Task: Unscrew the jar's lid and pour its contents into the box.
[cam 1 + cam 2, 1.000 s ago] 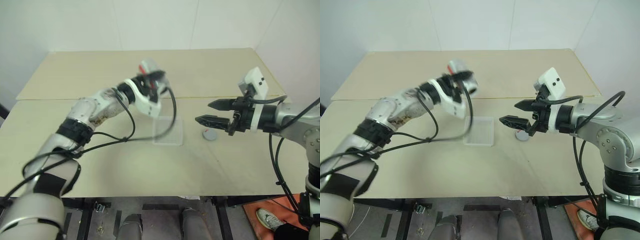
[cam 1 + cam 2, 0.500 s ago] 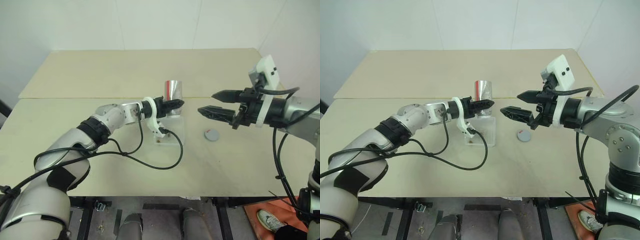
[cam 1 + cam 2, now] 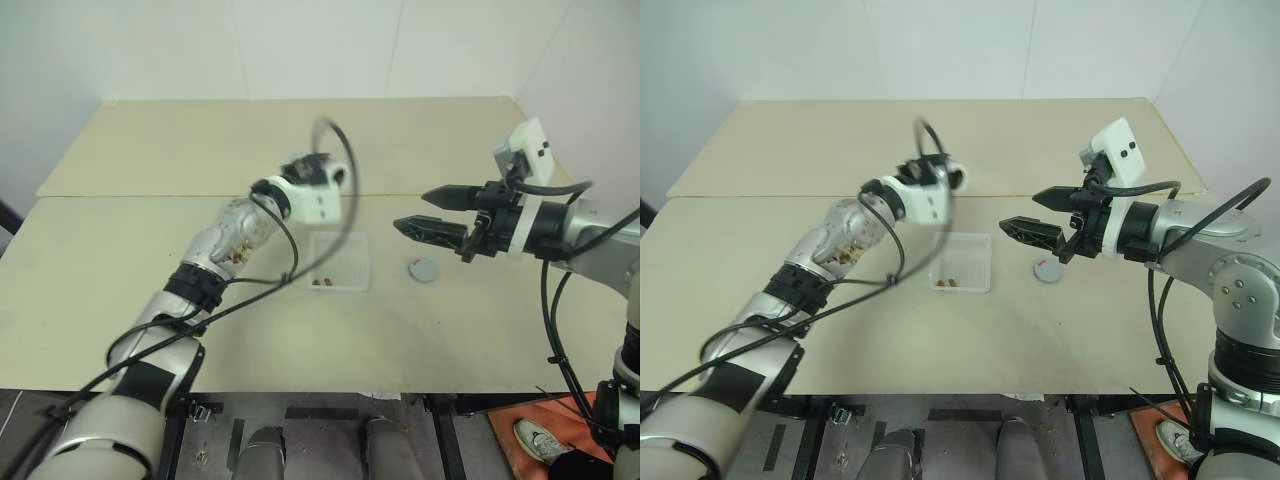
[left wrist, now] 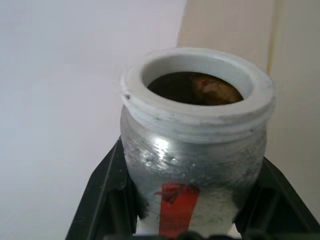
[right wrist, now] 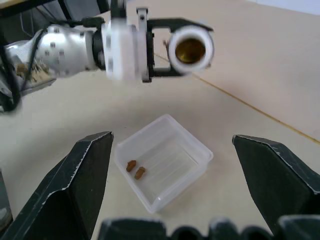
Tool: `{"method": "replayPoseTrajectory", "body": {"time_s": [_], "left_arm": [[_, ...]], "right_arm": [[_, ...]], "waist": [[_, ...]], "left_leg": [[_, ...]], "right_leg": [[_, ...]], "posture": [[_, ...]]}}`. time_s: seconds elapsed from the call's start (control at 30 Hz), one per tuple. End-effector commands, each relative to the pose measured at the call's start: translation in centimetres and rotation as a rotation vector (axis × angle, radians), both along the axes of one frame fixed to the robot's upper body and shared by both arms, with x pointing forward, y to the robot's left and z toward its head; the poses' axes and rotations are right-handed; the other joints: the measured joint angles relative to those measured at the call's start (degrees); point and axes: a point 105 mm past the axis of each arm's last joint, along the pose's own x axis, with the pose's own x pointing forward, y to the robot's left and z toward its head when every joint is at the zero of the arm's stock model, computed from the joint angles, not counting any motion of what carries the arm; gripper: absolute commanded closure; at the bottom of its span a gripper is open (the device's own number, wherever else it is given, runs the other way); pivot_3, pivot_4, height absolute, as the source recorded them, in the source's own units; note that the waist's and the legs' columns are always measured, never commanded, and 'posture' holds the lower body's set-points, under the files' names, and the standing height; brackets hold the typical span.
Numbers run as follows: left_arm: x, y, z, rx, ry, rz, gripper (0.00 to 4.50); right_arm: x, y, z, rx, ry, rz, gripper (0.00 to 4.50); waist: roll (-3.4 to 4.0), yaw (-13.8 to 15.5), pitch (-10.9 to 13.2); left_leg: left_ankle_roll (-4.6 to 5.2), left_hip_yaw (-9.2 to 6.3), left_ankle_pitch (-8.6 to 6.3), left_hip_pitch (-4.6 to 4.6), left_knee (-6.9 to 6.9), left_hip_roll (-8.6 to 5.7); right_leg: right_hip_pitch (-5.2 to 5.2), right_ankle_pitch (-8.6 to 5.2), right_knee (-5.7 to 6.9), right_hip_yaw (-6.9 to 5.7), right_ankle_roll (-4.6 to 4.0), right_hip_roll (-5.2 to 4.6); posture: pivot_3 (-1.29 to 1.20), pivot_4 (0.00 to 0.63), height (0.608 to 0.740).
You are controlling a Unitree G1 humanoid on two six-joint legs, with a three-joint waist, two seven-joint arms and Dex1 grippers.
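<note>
My left gripper (image 3: 322,182) is shut on the jar (image 4: 195,150), held in the air above the far edge of the box (image 3: 355,248). The jar is lidless, its mouth turned toward my right gripper, and one brown piece (image 4: 212,89) of the contents still shows inside. Two more brown pieces (image 5: 135,169) lie in a corner of the box. The grey lid (image 3: 422,270) rests flat on the table to the right of the box. My right gripper (image 3: 412,210) hovers open above the lid, pointing at the jar (image 5: 191,47), with nothing between its fingers.
The beige table (image 3: 200,150) has a seam running across it behind the box. A black cable (image 3: 345,165) loops loosely off my left wrist over the box. The table's front edge (image 3: 320,388) is close below.
My left arm has swung the jar up and away from its tipped pose low over the box. Brown pieces that were not in the box a second ago now lie there. The right gripper stayed put.
</note>
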Motion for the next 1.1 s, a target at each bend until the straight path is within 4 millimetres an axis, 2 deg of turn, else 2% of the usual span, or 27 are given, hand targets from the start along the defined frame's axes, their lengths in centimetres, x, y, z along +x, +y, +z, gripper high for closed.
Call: {"method": "replayPoseTrajectory", "body": {"time_s": [0.03, 0.13, 0.27, 0.5, 0.6, 0.67, 0.73, 0.87, 0.97, 1.1], "left_arm": [[-0.1, 2.9, 0.8, -0.356, 0.227, 0.042, 2.55], [-0.8, 4.1, -0.7, -0.523, 0.393, 0.002, 2.55], [-1.5, 5.0, -2.3, -0.719, 0.473, -0.041, 2.55], [-2.6, 5.4, -5.9, -0.706, 0.448, -0.024, 2.55], [-3.0, 5.4, -6.8, -0.697, 0.45, -0.025, 2.55], [-3.4, 5.5, -7.5, -0.67, 0.454, -0.024, 1.81], [-3.6, 5.7, -8.1, -0.662, 0.46, -0.016, 1.28], [-4.2, 6.5, -8.0, -0.659, 0.463, -0.014, 0.03], [-5.3, 7.7, -8.1, -0.634, 0.485, -0.009, 0.03], [-8.6, 9.6, -7.9, -0.573, 0.528, -0.03, 0.03]], "right_arm": [[-0.3, 0.0, 1.0, 0.026, -0.05, 0.016, 0.05], [-0.1, 0.2, 0.9, 0.036, -0.046, 0.022, 0.05], [0.1, 0.4, 0.8, 0.049, -0.044, 0.022, 0.05], [0.0, 0.6, 0.7, 0.058, -0.035, 0.03, 0.05], [-0.1, 0.6, 0.7, 0.059, -0.033, 0.034, 0.05], [-0.1, 0.7, 0.7, 0.056, -0.034, 0.036, 0.0], [-0.1, 0.8, 0.7, 0.055, -0.035, 0.039, 0.0], [-0.2, 0.9, 0.6, 0.051, -0.032, 0.044, 0.0], [-0.3, 0.9, 0.4, 0.046, -0.027, 0.043, 0.0], [-0.5, 0.5, 0.0, 0.038, -0.019, 0.034, 0.0]], "waist": [[0.0, -0.34, 0.0], [0.0, -1.08, 0.0], [0.0, -1.23, 0.0], [0.0, -1.1, -0.01], [0.0, -1.08, -0.01], [0.0, -1.07, -0.01], [0.0, -1.1, -0.01], [0.0, -1.13, -0.01], [0.01, -1.19, -0.02], [0.04, -1.34, -0.03]], "left_leg": [[0.0, 0.0, 0.0, 0.01, 0.0, 0.0], [0.0, -0.01, 0.0, 0.1, 0.01, 0.0], [0.0, -0.01, 0.0, 0.21, 0.01, 0.0], [-0.09, 0.0, 0.06, 0.19, 0.01, 0.01], [-0.06, -0.01, 0.04, 0.2, 0.01, 0.01], [-0.05, -0.01, 0.03, 0.23, 0.01, 0.01], [-0.05, -0.01, 0.03, 0.22, 0.01, 0.0], [-0.04, -0.01, 0.03, 0.22, 0.01, 0.01], [-0.03, -0.01, 0.02, 0.22, 0.01, 0.01], [-0.01, 0.0, 0.01, 0.23, -0.04, 0.04]], "right_leg": [[0.01, 0.0, -0.02, 0.0, 0.0, 0.0], [0.1, 0.0, -0.01, 0.0, 0.0, 0.0], [0.15, 0.0, 0.01, 0.0, 0.0, 0.01], [0.14, 0.01, -0.03, 0.0, -0.02, 0.01], [0.14, 0.01, -0.05, 0.0, -0.02, 0.01], [0.17, 0.01, -0.06, 0.0, -0.02, 0.01], [0.17, 0.01, -0.05, 0.0, -0.02, 0.01], [0.15, 0.01, -0.05, 0.0, -0.02, 0.01], [0.14, 0.01, -0.04, 0.01, -0.02, 0.02], [0.13, 0.01, -0.03, 0.02, -0.03, 0.03]], "posture": [[0.0, 0.15, 0.74], [0.0, 0.15, 0.74], [0.0, 0.15, 0.74], [0.0, 0.15, 0.74], [0.0, 0.15, 0.74], [0.0, 0.15, 0.74], [0.0, 0.15, 0.74], [0.0, 0.15, 0.74], [0.0, 0.15, 0.74], [0.0, 0.15, 0.74]]}}
